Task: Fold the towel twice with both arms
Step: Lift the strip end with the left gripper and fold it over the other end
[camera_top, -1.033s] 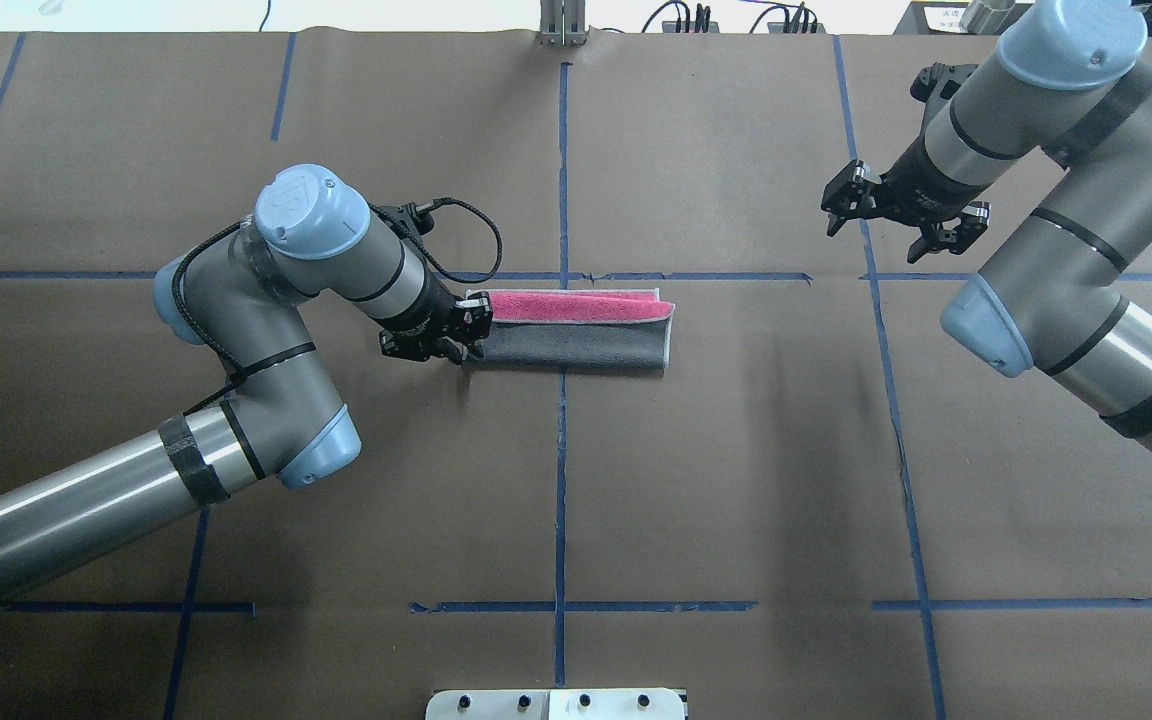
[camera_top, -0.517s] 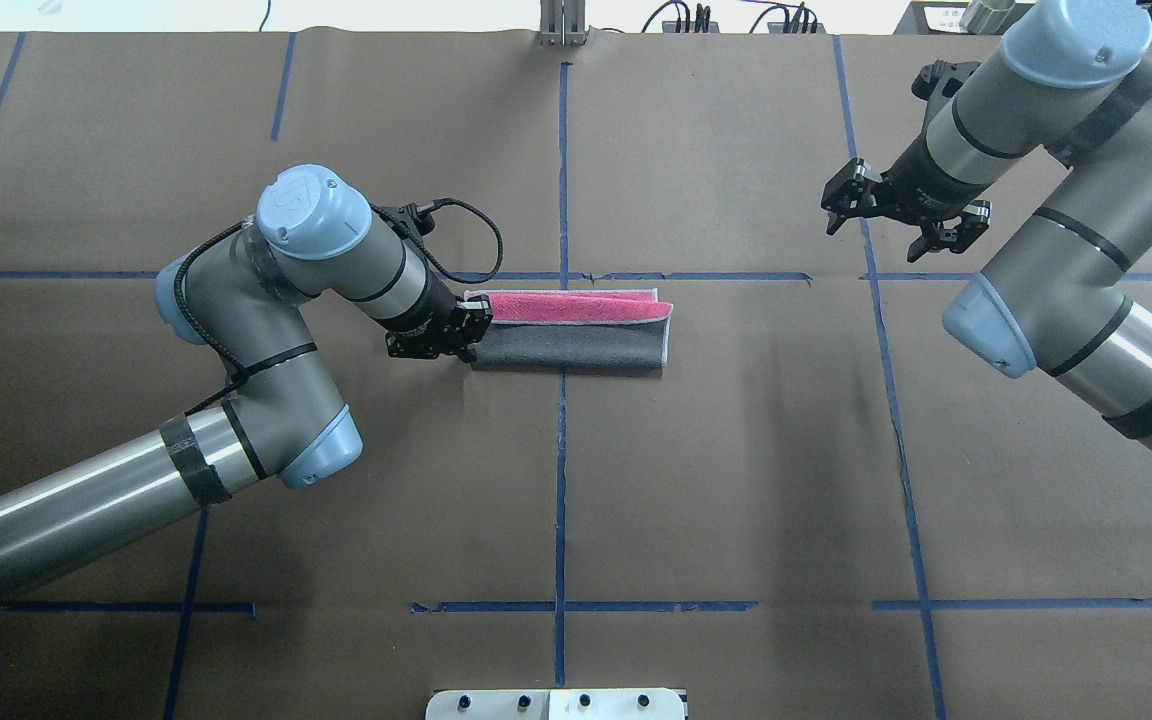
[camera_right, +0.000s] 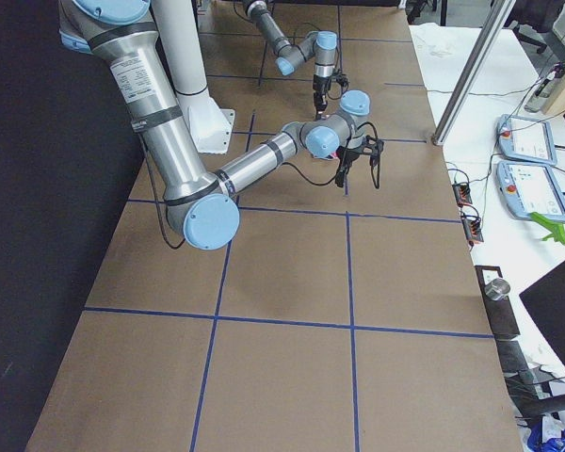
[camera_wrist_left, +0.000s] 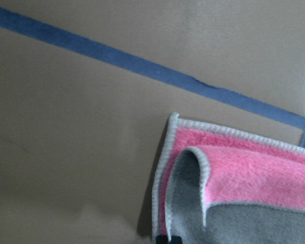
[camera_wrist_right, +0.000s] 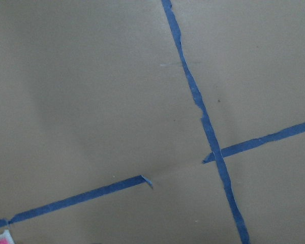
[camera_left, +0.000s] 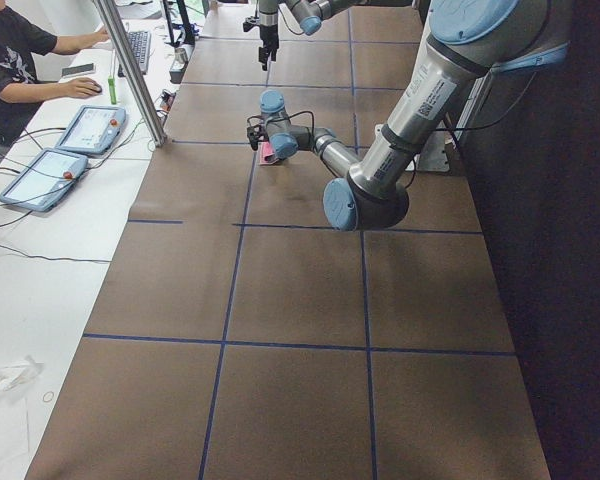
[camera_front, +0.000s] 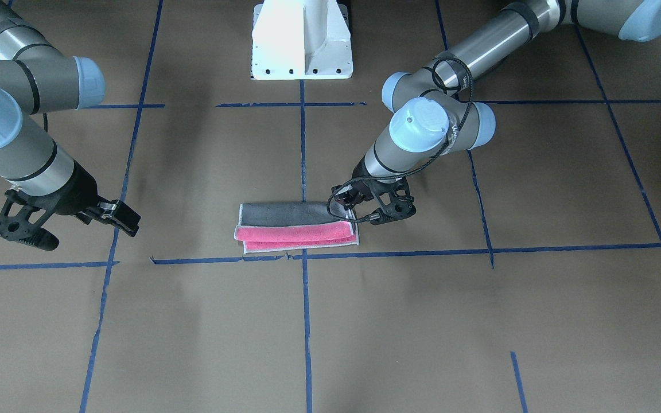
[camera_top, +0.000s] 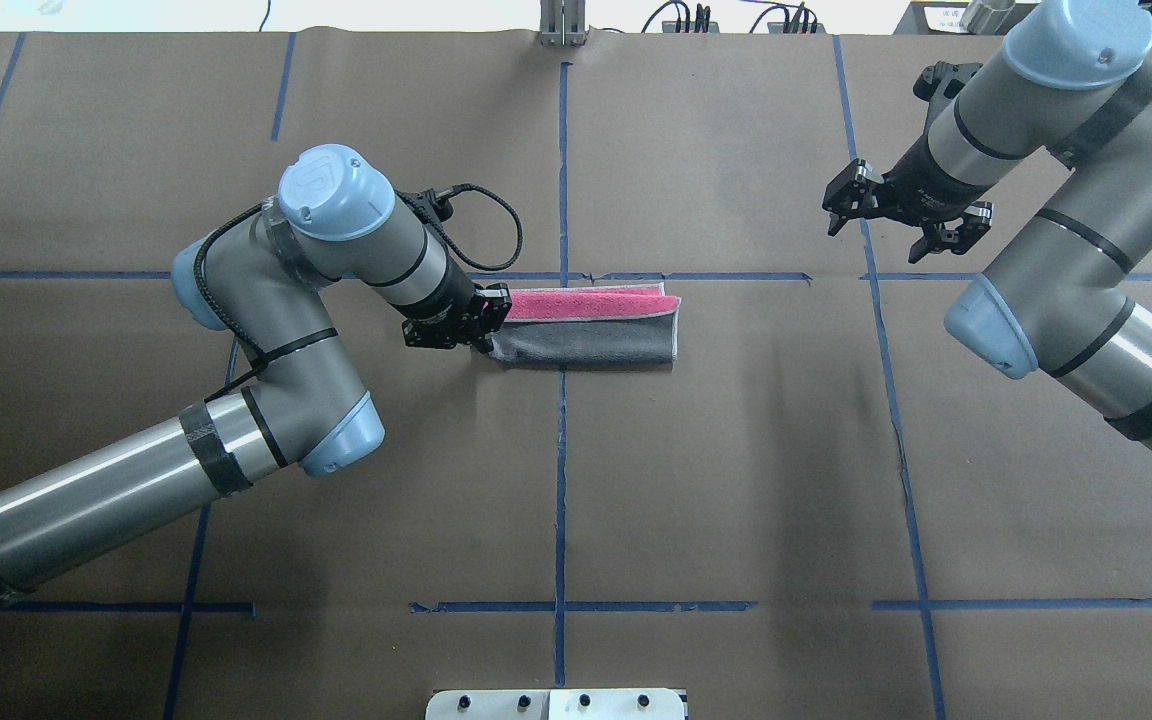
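Front-facing view: a table [camera_front: 537, 321] covered in brown paper is marked into squares by blue tape [camera_front: 399, 251], with a white pedestal [camera_front: 302, 40] at the top edge. The towel [camera_front: 296, 229] lies near the middle as a long folded strip. Its grey layer is toward the robot and its pink layer runs just beside a tape line. The left gripper [camera_front: 349, 215], on this view's right, is down at the towel's end, and its wrist hides the fingertips. The right gripper [camera_front: 86, 235] hangs well apart from the towel, fingers spread wide and holding nothing.

Overhead view: the left gripper [camera_top: 491, 325] has its fingers pressed together on the towel's [camera_top: 596, 340] left end, where the grey layer is bunched. The right gripper [camera_top: 881, 240] is spread over bare paper at the far right. The left arm [camera_top: 136, 480] and right arm [camera_top: 1086, 240] are cut off by the frame.

Left side view: a white desk [camera_left: 50, 250] runs along the table, and an operator [camera_left: 10, 60] sits at tablets [camera_left: 90, 128]. The towel [camera_left: 268, 152] is only a small pink speck.

Right side view: the towel is too small to make out.

Left wrist view: the towel's [camera_wrist_left: 244, 178] grey layer curls up over the pink, and dark fingertips [camera_wrist_left: 165, 238] barely show at the bottom edge.

Right wrist view: crossing tape on brown paper and a pink towel [camera_wrist_right: 0, 238] corner at the bottom left. The fingers are out of view.
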Controlling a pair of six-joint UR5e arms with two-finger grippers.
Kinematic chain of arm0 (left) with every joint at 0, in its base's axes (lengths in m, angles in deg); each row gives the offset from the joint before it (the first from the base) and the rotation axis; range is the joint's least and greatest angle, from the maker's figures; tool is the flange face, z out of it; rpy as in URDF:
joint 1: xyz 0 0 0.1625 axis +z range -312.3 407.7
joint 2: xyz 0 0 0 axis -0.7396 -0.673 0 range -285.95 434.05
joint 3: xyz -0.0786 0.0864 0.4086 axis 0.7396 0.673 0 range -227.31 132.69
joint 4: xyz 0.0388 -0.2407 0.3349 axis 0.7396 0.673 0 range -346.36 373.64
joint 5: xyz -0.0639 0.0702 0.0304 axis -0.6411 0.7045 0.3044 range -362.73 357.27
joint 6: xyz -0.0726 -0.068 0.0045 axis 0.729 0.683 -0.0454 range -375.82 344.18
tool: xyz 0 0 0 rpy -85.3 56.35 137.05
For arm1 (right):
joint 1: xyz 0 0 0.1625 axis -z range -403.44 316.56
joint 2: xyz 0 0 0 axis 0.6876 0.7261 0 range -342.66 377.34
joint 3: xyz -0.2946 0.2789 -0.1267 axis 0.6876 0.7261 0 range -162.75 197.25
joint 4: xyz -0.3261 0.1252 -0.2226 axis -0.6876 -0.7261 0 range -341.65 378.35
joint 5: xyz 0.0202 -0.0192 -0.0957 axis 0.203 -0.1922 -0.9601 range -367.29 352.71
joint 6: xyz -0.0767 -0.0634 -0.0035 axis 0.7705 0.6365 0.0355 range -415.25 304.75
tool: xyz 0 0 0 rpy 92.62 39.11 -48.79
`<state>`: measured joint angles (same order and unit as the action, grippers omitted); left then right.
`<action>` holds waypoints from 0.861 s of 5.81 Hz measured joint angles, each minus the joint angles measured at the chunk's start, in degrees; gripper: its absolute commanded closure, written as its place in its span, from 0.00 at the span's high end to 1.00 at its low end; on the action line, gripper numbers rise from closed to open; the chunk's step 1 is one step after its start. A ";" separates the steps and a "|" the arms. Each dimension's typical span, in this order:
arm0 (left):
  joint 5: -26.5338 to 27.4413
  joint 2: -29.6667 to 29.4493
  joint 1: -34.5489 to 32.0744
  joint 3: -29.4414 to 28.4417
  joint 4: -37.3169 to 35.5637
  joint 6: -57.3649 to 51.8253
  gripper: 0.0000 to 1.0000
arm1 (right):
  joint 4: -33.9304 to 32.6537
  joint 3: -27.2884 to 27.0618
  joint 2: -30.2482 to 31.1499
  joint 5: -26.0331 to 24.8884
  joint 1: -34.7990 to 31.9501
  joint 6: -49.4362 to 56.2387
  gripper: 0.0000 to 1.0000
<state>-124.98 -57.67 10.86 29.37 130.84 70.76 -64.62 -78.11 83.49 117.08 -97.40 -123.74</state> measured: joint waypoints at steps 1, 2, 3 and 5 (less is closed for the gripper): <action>-1.48 -1.98 -0.53 0.07 -3.13 -0.31 0.00 | 0.00 0.06 0.02 0.00 0.00 -0.01 1.00; -3.03 -4.14 -1.10 0.03 -6.17 -0.61 0.00 | 0.00 0.07 0.03 0.00 0.00 -0.02 1.00; -3.47 -6.61 -1.26 -0.10 -9.48 -0.80 0.00 | 0.00 0.08 0.01 0.03 0.00 0.00 1.00; -3.46 -12.89 -1.24 -4.24 -13.25 -0.88 0.00 | 0.00 0.07 -0.05 0.08 -0.06 0.02 1.00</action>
<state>-128.44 -70.57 9.62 25.13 117.59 69.88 -64.61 -78.04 83.44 117.16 -97.47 -123.72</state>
